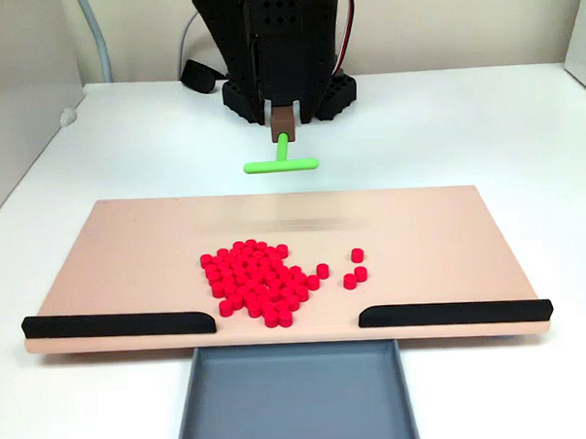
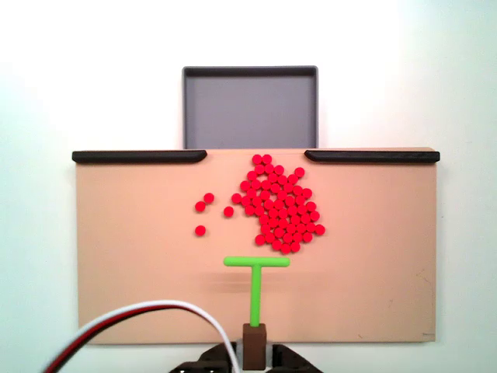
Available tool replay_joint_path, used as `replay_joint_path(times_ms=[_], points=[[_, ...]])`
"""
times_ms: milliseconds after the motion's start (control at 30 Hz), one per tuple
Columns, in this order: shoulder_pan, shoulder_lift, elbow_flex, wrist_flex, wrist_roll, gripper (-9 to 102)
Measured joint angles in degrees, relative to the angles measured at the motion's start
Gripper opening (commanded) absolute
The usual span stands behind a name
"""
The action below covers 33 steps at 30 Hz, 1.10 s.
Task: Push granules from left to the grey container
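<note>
Table [image 1: 95, 150] first, white and wide, carrying everything else. On it lies a tan board [image 1: 129, 256], long side to side, seen again from above in the other fixed view [image 2: 132, 264]. Two black strips [image 1: 118, 325] run along one long edge of the board, one at each end, with a gap between them in the middle.

Just beyond that gap, touching the board's edge, sits the grey container [image 1: 296, 399], a shallow tray with a low rim, narrower than the board; from above it shows at the top [image 2: 250, 109], and its floor is bare.

The black arm [image 1: 285, 45] stands at the opposite long edge of the board, with a red, white and black cable [image 2: 140, 322] curving off to the left in the view from above.

The gripper [image 1: 283, 123] is clamped on the brown block at the end of a green T-shaped pusher [image 2: 255, 284], whose crossbar lies over the board, just short of the pile and apart from it.

The granules [image 2: 279, 206] are bright red and heaped on the board near the gap, close to the container but still on the wood. A few strays [image 2: 203, 208] lie apart to the left of the heap in that same view.
</note>
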Motion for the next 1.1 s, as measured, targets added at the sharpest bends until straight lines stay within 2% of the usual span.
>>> replay_joint_path(times_ms=[167, 400, 933, 1100], points=[[-4.1, 1.0, 0.0, 0.0, 6.9, 0], [-10.7, 1.4, 0.0, 0.0, 22.7, 0], [-18.0, -1.2, 0.0, 0.1, 61.7, 0], [-19.3, -7.3, -6.9, 0.2, 72.9, 0]])
